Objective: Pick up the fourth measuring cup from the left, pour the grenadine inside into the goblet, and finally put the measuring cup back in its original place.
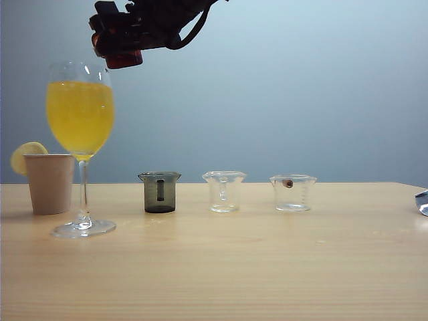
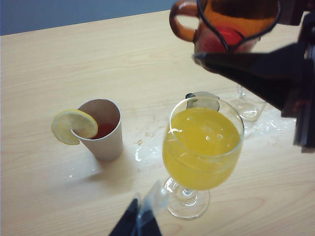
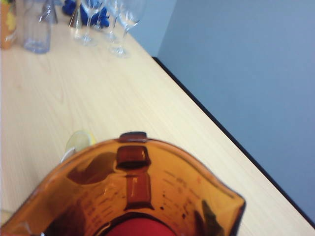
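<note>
My right gripper (image 1: 120, 45) has reached across to the upper left and is shut on the fourth measuring cup (image 1: 124, 59), a translucent red-orange cup held just above the goblet's rim. In the left wrist view the cup (image 2: 231, 22) hangs tilted over the goblet (image 2: 204, 142), handle outward, with grenadine (image 2: 224, 39) pooled inside. The right wrist view looks into the cup (image 3: 147, 187), with the red grenadine (image 3: 142, 230) at its bottom. No stream shows. The goblet (image 1: 80, 120) holds yellow juice. My left gripper (image 2: 140, 219) hovers high above the table, fingers together and empty.
A tan paper cup (image 1: 50, 182) with a lemon slice (image 2: 74, 125) stands left of the goblet. A dark-grey cup (image 1: 159, 192) and two clear cups (image 1: 224, 190) (image 1: 293, 192) line the table. Spilled drops (image 2: 140, 150) lie near the goblet. Spare glasses (image 3: 123, 24) stand far off.
</note>
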